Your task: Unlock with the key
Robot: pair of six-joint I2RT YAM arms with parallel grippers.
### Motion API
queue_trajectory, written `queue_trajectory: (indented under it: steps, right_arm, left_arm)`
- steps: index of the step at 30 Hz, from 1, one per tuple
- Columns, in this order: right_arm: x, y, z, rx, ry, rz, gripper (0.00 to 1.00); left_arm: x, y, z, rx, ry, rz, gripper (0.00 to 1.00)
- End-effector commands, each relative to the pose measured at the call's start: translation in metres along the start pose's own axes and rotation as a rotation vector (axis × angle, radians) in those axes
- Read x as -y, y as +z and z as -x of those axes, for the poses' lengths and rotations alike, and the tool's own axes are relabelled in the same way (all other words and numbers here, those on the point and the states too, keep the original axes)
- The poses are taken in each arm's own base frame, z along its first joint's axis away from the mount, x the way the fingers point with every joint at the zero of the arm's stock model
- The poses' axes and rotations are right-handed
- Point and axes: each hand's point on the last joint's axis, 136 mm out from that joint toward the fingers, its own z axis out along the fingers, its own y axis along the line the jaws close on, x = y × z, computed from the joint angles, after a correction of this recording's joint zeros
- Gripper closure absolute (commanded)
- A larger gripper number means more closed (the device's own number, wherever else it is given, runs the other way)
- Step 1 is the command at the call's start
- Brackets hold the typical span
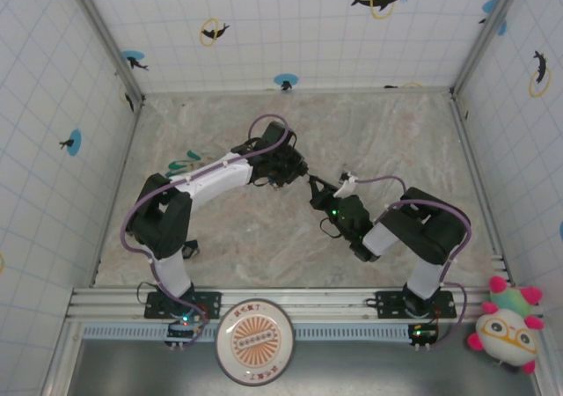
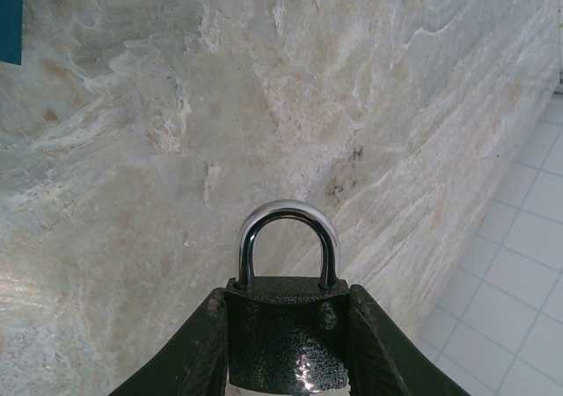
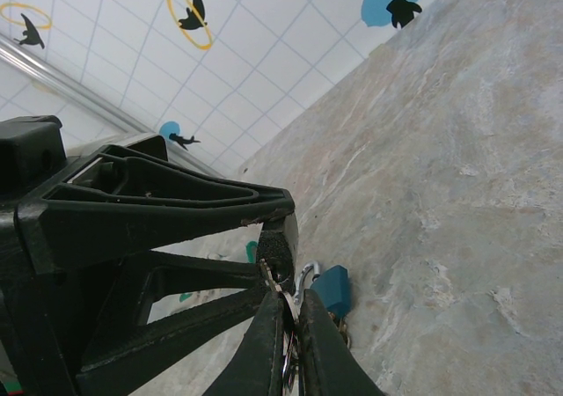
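Near the middle of the marbled surface [image 1: 396, 132], the two arms meet tip to tip, the left claw [image 1: 293, 174] and the right claw [image 1: 315, 187] just beside each other above the stone pattern.

The left wrist camera shows the left claw's two dark fingers [image 2: 189, 356] spread only as far as the padlock [image 2: 283, 326] is wide. They press against its two sides and pinch its textured dark body between them. The lock stands upright in the grip. Its silver shackle [image 2: 287, 209] is seated in the body at both legs and arches away from the camera over the surface.

In the right wrist view, the right claw's fingers are pressed almost together, nipping a thin silvery piece that looks like the key [image 3: 305, 277]. Its tip lies against a dark textured edge under the other arm's black framework. Whether it sits in a keyhole cannot be told. A teal object [image 3: 332, 289] lies just past the fingertips, and whether it touches them cannot be told either.
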Motion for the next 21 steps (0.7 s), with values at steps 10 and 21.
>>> queue_trajectory:
  steps: [10, 21]
  right_arm:
    - [-0.005, -0.005, 0.003, 0.025, 0.027, 0.029, 1.0]
    - [-0.002, -0.011, 0.0, 0.039, 0.161, 0.001, 1.0]
  left_arm:
    - [0.012, -0.014, -0.008, -0.008, -0.015, -0.056, 0.97]
    - [0.014, -0.032, 0.004, 0.089, -0.02, -0.058, 0.97]
